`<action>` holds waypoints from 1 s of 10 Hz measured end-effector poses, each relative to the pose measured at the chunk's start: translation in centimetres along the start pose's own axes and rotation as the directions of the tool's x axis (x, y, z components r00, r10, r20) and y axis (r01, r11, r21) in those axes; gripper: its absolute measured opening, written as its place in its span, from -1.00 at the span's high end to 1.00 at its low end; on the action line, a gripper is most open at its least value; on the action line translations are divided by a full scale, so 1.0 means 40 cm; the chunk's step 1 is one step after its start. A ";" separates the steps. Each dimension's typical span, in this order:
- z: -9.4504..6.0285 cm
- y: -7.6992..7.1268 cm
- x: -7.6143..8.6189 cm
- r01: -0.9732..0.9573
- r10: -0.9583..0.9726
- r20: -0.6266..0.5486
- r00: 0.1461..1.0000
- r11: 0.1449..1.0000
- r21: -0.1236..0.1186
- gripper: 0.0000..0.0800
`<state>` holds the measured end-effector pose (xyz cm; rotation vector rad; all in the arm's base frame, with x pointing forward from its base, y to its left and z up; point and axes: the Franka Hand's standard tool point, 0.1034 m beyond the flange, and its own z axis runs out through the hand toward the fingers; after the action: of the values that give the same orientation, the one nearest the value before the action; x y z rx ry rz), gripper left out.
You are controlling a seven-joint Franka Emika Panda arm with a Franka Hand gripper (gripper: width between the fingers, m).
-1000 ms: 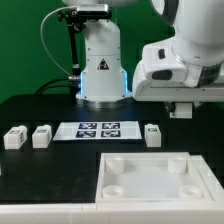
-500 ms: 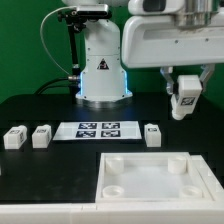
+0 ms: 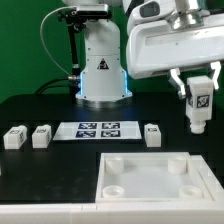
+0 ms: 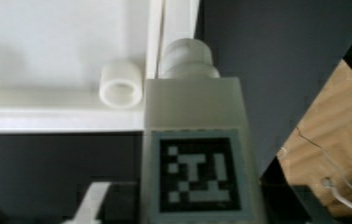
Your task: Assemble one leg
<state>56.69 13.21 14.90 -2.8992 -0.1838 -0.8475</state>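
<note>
The leg (image 3: 200,105) is clamped upright, long axis vertical, in the gripper (image 3: 198,86); a corner socket (image 3: 178,166) is seen at ten o'clock.

On the counter (image 3: 30,105) the marker board (image 3: 97,129) lies before the robot base (image 3: 102,65); one leg (image 3: 14,138) and a second leg (image 3: 41,136) lie to the exterior view's left of it, a third leg (image 3: 152,134) to its right; the tray (image 3: 150,157) lies nearest the camera; the held leg (image 3: 200,106) hangs in the end effector (image 3: 199,89) above the counter, at the right.
</note>
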 end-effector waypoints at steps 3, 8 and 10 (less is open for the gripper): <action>0.031 0.093 0.147 0.078 -0.079 -0.028 0.996 0.996 -0.046 0.27; 0.047 0.117 0.147 0.109 -0.110 -0.028 0.993 0.992 -0.057 0.27; 0.102 0.099 0.143 0.112 -0.113 -0.027 0.993 0.993 -0.044 0.27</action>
<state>64.21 10.36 14.27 -2.9369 -0.3332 -0.9224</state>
